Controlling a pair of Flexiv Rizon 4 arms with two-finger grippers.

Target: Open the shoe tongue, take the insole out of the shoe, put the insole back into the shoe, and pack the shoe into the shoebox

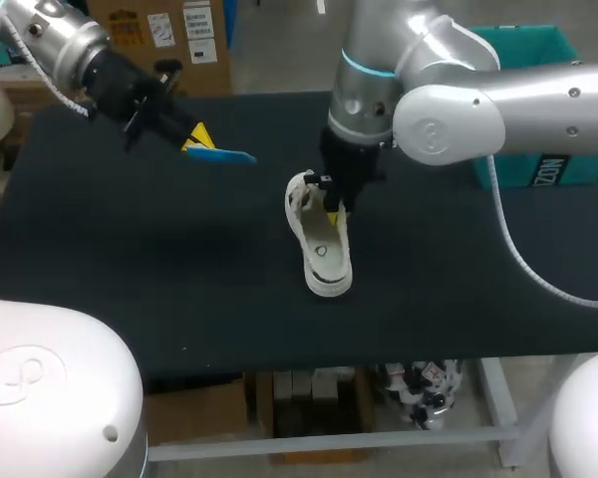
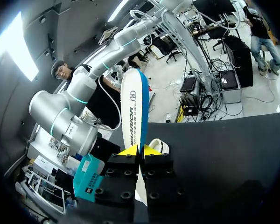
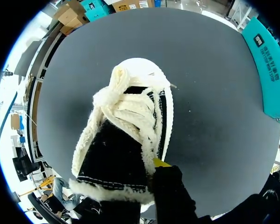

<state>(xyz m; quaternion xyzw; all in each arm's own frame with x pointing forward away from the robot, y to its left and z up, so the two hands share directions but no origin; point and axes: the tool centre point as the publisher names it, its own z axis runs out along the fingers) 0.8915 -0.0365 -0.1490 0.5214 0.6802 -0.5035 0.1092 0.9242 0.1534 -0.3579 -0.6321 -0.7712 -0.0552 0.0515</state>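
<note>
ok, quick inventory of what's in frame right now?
shoe: 1, cream-white with black panels, lying mid-table
insole: 1, white with a blue edge, out of the shoe, held in the air over the table's far left
shoebox: 1, teal, at the table's right edge, partly hidden behind the right arm in the head view
table: 1, black top, carries the shoe
left gripper: 1, black with yellow tips, shut on the insole's end
right gripper: 1, black with yellow tips, down at the shoe's fleecy opening; grip can't be made out
</note>
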